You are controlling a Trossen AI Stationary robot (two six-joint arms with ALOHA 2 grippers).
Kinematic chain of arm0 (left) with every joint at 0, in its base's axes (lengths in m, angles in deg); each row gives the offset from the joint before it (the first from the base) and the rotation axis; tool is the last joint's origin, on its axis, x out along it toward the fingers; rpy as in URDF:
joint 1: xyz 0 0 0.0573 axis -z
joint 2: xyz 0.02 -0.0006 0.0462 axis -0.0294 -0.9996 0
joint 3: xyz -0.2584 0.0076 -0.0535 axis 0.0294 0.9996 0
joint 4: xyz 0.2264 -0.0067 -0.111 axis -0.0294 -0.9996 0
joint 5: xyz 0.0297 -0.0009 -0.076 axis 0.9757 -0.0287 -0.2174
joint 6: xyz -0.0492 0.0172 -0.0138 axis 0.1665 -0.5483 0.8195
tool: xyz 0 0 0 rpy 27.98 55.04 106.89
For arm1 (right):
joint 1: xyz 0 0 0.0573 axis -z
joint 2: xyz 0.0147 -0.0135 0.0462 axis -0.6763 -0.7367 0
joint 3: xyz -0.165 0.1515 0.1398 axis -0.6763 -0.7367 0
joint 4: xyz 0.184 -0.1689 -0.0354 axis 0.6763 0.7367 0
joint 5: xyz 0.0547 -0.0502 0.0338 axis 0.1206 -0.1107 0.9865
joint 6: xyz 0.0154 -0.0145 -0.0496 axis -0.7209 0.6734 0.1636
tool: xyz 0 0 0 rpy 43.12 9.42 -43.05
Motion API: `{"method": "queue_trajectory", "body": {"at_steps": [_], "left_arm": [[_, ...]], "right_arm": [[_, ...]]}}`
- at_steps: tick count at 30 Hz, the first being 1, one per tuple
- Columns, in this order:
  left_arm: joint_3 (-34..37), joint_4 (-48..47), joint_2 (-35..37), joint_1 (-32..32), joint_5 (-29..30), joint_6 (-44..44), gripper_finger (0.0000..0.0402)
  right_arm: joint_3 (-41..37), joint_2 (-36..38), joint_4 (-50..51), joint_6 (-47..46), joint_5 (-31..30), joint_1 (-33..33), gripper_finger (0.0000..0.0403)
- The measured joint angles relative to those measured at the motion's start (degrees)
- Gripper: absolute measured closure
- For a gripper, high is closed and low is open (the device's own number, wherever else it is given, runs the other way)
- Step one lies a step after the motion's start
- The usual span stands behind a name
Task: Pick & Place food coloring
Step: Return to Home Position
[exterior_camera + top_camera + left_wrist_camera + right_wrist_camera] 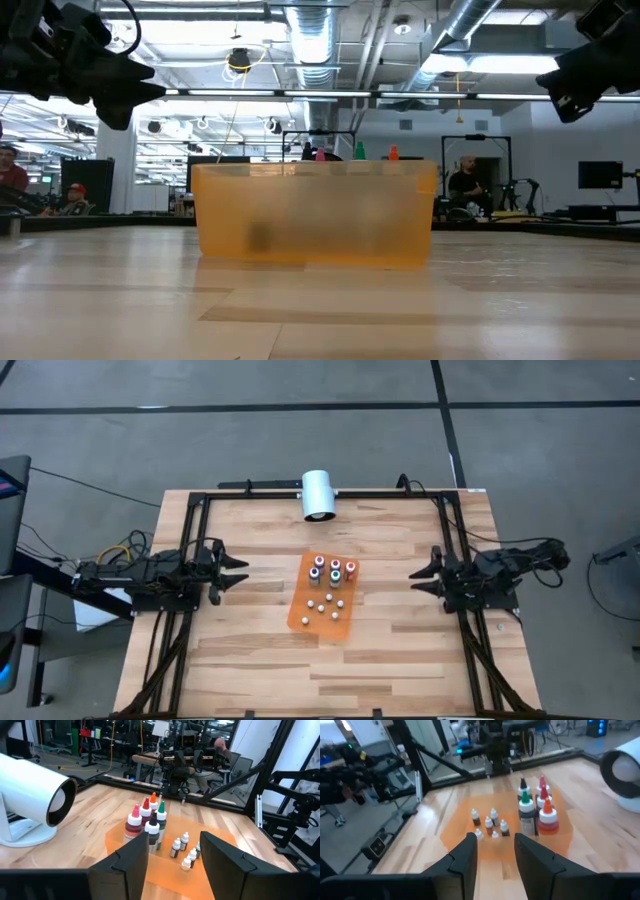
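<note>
The food coloring bottles (328, 582) stand in an orange box (303, 612) in the middle of the table. Larger ones with red, orange, green and black tops (149, 822) form the far group, and tiny white-capped ones (183, 851) the near group. My left gripper (236, 573) hovers open left of the box, pointing at it. My right gripper (424, 573) hovers open on the box's right, facing it. In the left wrist view my left gripper (172, 842) frames the bottles; in the right wrist view my right gripper (495, 837) faces the large bottles (536, 809) and small bottles (490, 822).
A big white cylinder (318, 495) lies at the table's far edge, its open end toward the box. A black frame (190, 550) runs along the table's left, right and far sides. In the low view the box's translucent orange wall (315, 215) hides most of the bottles. People sit in the room behind.
</note>
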State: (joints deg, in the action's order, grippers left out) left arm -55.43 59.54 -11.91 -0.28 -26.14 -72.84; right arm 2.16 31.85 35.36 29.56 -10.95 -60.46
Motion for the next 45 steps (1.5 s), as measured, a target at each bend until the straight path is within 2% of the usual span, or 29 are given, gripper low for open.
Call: {"method": "queue_trajectory", "body": {"at_steps": [4,9,15,20,29,36,45], "left_arm": [[0.8,0.8,0.0,0.0,0.0,-0.5,0.0233],[3.2,6.8,-0.1,0.0,-0.3,-2.1,0.0233],[3.2,6.8,0.0,0.0,0.6,-2.5,0.0233],[3.3,6.8,0.0,0.0,0.6,-2.7,0.0233],[3.3,6.4,0.0,0.0,0.6,-2.2,0.0233],[3.4,6.4,0.0,0.0,0.6,-0.8,0.0233],[3.4,6.3,0.0,0.0,0.6,-0.8,0.0233]], "right_arm": [[-4.4,0.0,-5.2,0.1,0.1,0.0,0.0282],[-7.8,-0.1,-12.7,1.0,0.2,0.0,0.0282],[-11.6,0.0,-28.6,11.3,1.2,0.0,0.0282],[-11.8,-0.2,-25.3,8.9,2.1,0.1,0.0282],[-11.9,-0.2,-25.1,9.5,3.1,0.2,0.0282],[-11.9,-0.2,-25.1,4.6,3.1,-0.1,0.0282],[-11.9,-0.2,-25.1,4.6,3.1,-0.1,0.0282]]}}
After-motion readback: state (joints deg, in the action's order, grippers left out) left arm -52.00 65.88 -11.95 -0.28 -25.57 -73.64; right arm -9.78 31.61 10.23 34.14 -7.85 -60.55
